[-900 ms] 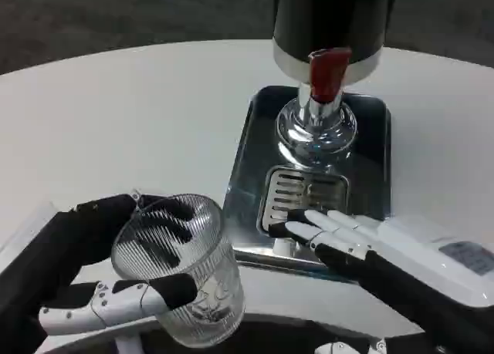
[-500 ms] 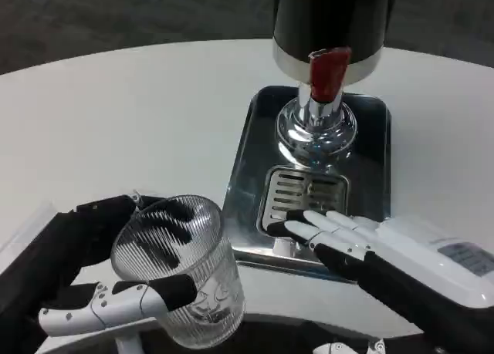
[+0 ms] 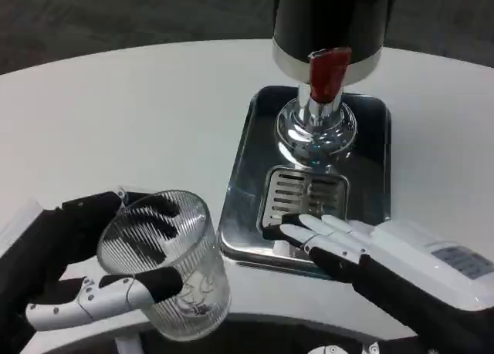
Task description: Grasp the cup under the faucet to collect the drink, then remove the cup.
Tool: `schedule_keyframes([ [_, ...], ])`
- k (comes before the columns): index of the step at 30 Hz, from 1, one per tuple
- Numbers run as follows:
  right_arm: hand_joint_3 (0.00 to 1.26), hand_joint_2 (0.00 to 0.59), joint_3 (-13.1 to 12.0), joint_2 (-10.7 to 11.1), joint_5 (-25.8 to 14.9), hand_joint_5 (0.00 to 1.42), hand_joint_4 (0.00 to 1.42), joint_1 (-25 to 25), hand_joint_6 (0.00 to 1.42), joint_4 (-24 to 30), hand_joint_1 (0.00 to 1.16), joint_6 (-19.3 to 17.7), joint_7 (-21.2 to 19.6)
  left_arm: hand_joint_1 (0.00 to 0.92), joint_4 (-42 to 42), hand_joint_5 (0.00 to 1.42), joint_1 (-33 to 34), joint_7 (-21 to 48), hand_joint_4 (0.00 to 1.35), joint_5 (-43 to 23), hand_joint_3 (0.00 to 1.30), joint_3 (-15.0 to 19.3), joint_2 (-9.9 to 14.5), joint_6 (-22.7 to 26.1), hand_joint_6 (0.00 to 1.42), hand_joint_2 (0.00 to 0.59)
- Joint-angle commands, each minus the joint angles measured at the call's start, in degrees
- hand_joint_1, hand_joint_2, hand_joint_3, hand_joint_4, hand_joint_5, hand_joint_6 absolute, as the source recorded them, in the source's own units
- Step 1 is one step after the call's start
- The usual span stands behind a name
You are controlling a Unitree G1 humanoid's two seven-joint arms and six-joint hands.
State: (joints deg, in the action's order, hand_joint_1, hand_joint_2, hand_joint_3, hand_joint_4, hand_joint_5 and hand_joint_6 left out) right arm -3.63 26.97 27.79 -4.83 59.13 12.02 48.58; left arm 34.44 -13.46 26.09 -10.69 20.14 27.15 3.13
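A clear ribbed glass cup [image 3: 166, 265] is held in the air above the table's front edge at lower left. My left hand [image 3: 73, 273] grips it, with the thumb across its near side and the fingers around its far side. The black drink dispenser [image 3: 328, 22] with its red tap lever [image 3: 327, 72] and chrome faucet base [image 3: 315, 130] stands on a shiny metal drip tray [image 3: 247, 161]. My right hand [image 3: 363, 250] hovers above the tray's front edge, fingers stretched toward the slotted grate [image 3: 302, 193], holding nothing.
The round white table [image 3: 131, 115] spreads wide to the left and behind the cup. Dark floor lies beyond the table's far edge. The tray's raised rim sits just to the right of the cup.
The cup and my left hand have shifted slightly left and a little up in the picture. My right hand has edged slightly left along the tray's front.
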Motion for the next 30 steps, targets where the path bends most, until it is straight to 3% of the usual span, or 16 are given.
schedule_keyframes([
  [1, 0.06, 0.442, 0.34, -0.70, 0.34, 0.00, 0.00, -0.25, 0.00, 0.87, 0.47, 0.41, -0.49, 0.668, -3.59, 0.88, 2.91, -0.85, 0.86, 0.25, 0.76, 1.98, 0.62, -2.49, 0.57, 0.023],
  [16, 0.06, 0.442, -3.75, -2.42, -1.17, 0.00, 0.00, -3.25, 0.00, 0.87, 0.47, -1.91, -0.74, 0.660, -27.05, 0.88, 23.36, -6.87, 0.86, 13.65, 0.76, -6.21, 0.39, -17.29, 0.55, 0.027],
  [22, 0.06, 0.442, -5.12, -2.91, -1.86, 0.00, 0.00, -4.24, 0.00, 0.87, 0.47, -2.52, -0.94, 0.660, -35.74, 0.88, 30.65, -11.31, 0.86, 19.50, 0.76, -11.50, -1.32, -21.77, 0.53, 0.027],
  [30, 0.06, 0.442, -6.04, -3.13, -2.68, 0.00, 0.00, -5.10, 0.00, 0.87, 0.47, -3.16, -1.13, 0.660, -46.53, 0.88, 38.26, -17.01, 0.86, 24.08, 0.76, -15.92, -3.39, -25.54, 0.53, 0.027],
])
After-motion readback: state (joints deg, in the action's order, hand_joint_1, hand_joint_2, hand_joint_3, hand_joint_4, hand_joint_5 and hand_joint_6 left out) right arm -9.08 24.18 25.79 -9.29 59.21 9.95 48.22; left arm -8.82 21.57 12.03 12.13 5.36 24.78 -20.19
